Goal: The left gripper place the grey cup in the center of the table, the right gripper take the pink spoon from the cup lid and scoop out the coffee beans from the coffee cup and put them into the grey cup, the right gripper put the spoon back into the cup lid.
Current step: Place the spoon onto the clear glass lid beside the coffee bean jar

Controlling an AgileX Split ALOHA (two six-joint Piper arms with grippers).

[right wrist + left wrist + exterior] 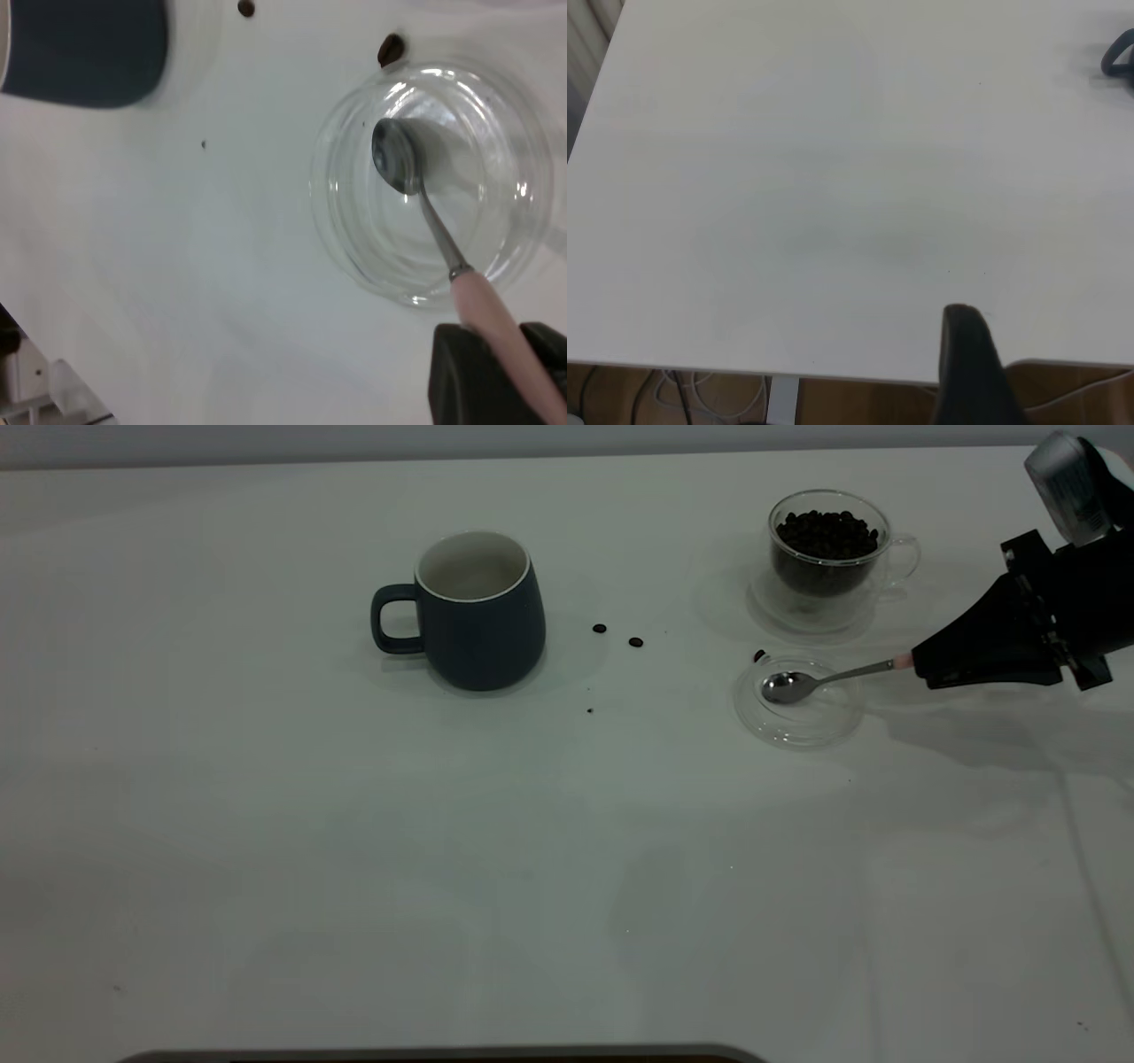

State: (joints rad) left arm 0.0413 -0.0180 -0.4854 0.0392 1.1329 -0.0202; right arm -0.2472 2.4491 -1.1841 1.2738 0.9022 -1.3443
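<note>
The pink spoon (819, 680), a small teaspoon with a shiny metal bowl and pale pink handle, has its empty bowl over the cup lid (797, 701), a round clear glass disc. Its handle points toward 3 o'clock into the black tapered right gripper (926, 664), whose fingers (469, 376) are pinched on it; apparently the spoon is either being lifted or returned. At 12 o'clock of the lid stands the coffee cup (828, 553), clear double-walled glass full of dark coffee beans (827, 533). Three stray beans (617, 635) lie toward the grey cup (478, 611), a rounded blue-grey mug mid-table. The left gripper (970, 372) hangs idle over the white table (354, 850)'s edge; it is spread open.
</note>
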